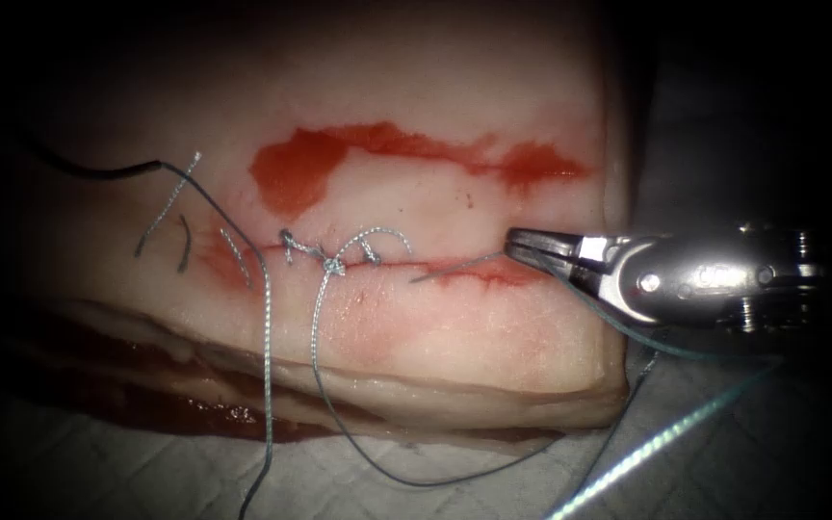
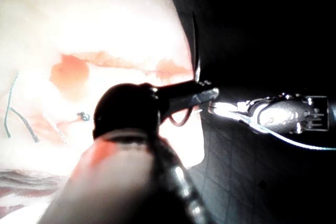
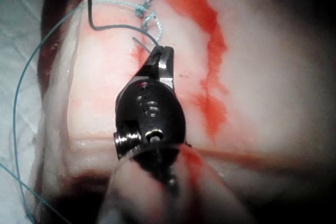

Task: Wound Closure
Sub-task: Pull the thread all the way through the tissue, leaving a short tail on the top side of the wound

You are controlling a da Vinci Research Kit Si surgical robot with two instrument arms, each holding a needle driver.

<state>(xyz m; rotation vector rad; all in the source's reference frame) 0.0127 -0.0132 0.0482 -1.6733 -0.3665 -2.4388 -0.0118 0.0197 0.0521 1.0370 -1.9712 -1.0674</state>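
Left tool (image 2: 202, 94) grips the needle (image 2: 195, 45); right tool (image 1: 514, 239) is at the cut's (image 1: 474, 274) right end.
In the left wrist view the left jaws are closed on the curved needle about mid-curve, clear of the tissue (image 1: 435, 77), off its right edge; the right jaws, near that edge, look closed on 1 thin grey strand, apparently thread (image 1: 267, 385), lying across the cut; knots (image 1: 325, 258) sit at the cut's middle; red fluid (image 1: 291, 173) lies toward the tissue's far edge.

Loose thread (image 1: 312, 337) across the tissue (image 1: 455, 347)
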